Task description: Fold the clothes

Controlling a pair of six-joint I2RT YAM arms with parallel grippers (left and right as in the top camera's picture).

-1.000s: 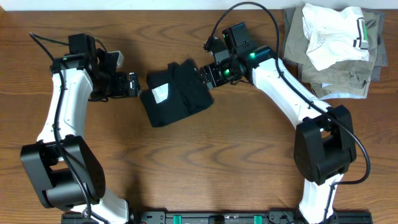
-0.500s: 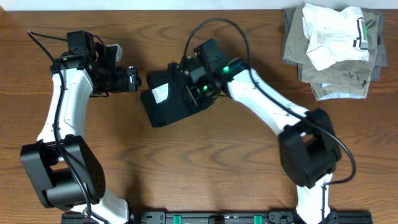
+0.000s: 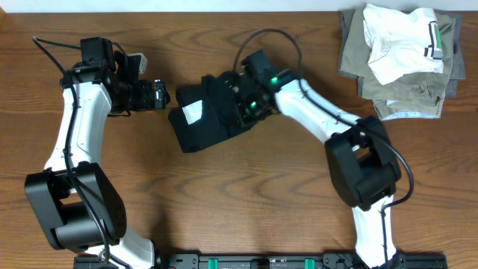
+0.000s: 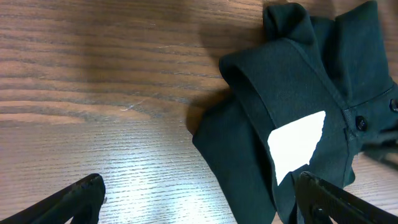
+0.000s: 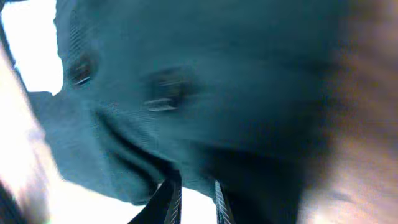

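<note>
Clothes (image 3: 211, 112) lie as a folded black bundle at the centre of the worktop (image 3: 246, 187). Left fingers (image 4: 81, 193) are spread, just beside the bundle. Right fingers (image 5: 171, 200) sit against its right edge; whether they pinch cloth cannot be told.

Seen from well above, the overhead camera looks straight down on the tabletop (image 3: 224, 209), taking in the left arm (image 3: 71, 127), the right arm (image 3: 321, 112) and the black garment (image 3: 205, 131) between them. The left wrist camera looks down at a slant from close by, its jaws at the bottom corners; it shares the garment's left part and bare wood with the overhead view. The right wrist camera sits almost against the cloth, blurred, its jaws at bottom centre.
</note>
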